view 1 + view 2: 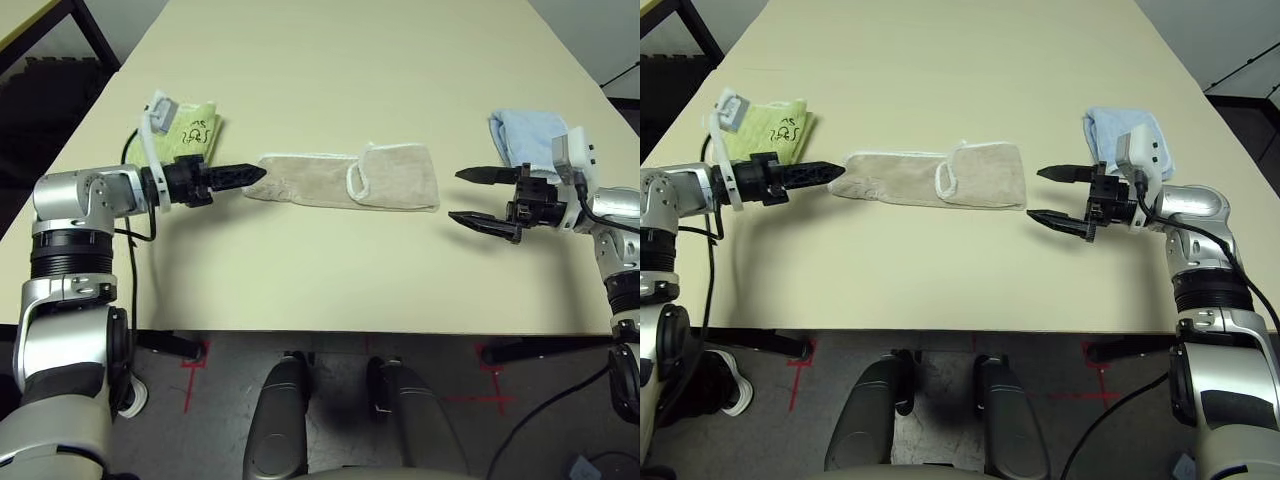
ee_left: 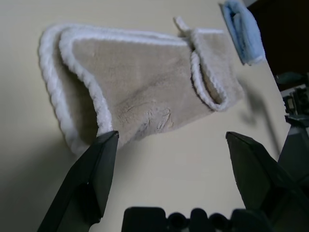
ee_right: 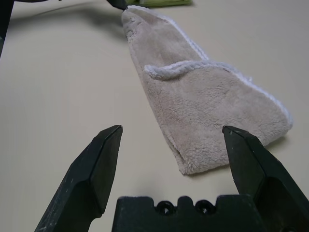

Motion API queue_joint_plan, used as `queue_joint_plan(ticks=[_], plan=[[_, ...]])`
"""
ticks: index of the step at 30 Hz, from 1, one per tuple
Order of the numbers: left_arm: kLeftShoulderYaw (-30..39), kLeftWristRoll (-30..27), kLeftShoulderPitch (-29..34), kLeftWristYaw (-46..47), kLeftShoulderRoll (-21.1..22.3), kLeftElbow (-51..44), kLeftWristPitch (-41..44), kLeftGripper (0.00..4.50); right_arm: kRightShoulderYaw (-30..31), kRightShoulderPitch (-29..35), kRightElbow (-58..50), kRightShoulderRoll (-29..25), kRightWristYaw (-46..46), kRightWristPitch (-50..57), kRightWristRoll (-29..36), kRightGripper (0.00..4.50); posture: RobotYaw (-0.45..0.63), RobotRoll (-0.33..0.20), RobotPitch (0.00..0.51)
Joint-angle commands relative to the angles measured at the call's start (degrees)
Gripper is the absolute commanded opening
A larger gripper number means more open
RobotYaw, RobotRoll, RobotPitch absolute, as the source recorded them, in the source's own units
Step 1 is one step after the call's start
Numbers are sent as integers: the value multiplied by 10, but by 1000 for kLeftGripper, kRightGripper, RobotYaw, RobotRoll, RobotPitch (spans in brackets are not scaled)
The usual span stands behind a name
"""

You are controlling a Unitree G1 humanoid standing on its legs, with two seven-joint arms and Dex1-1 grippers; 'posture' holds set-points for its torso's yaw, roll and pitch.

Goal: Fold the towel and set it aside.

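So the beige towel (image 1: 345, 181) is lying flat on the cream counter (image 1: 330, 280), roughly in the middle of the head view, a bit above centre. It's folded into a long strip running left to right, with the white stitched edging showing along the top and a loop of that edging curling across it where the right-hand part is doubled over. The left end is narrower and rounded, the right end is wider and squarer.

Left end effector (image 1: 255, 174) sits at the left of the frame, pointing right, with its tip right at the towel's left end. I can't tell for sure whether it's actually touching the cloth. In the left wrist view its two black fingers (image 2: 91, 179) are spread wide apart with nothing between them, the towel's end lying just past them.

Right end effector (image 1: 470, 197) is on the right side of the frame, pointing left, jaws wide open and empty, just beside the towel's right end but apart from it. There's a clear strip of bare counter between them.

Other stuff: a yellow-green folded towel (image 1: 195, 126) at the upper left behind the left arm, and a light blue folded towel (image 1: 525, 135) at the upper right behind the right wrist.
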Motion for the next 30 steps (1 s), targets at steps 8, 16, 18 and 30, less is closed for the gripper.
queue_joint_plan(ticks=[8,16,18,30], plan=[[3,-3,-21,45,18,45,42,4500,7,13,-22,-6,-1,3,2,4485,100,0,186],[14,-23,-10,53,18,24,69,4500,10,12,-20,-4,-3,-1,-1,4485,101,0,189],[18,-26,-6,60,6,23,74,4500,10,10,-18,-5,-3,-2,-1,4485,94,0,191],[12,-27,-3,75,-13,33,89,4500,7,12,-30,-11,-6,0,0,4485,78,0,195]])
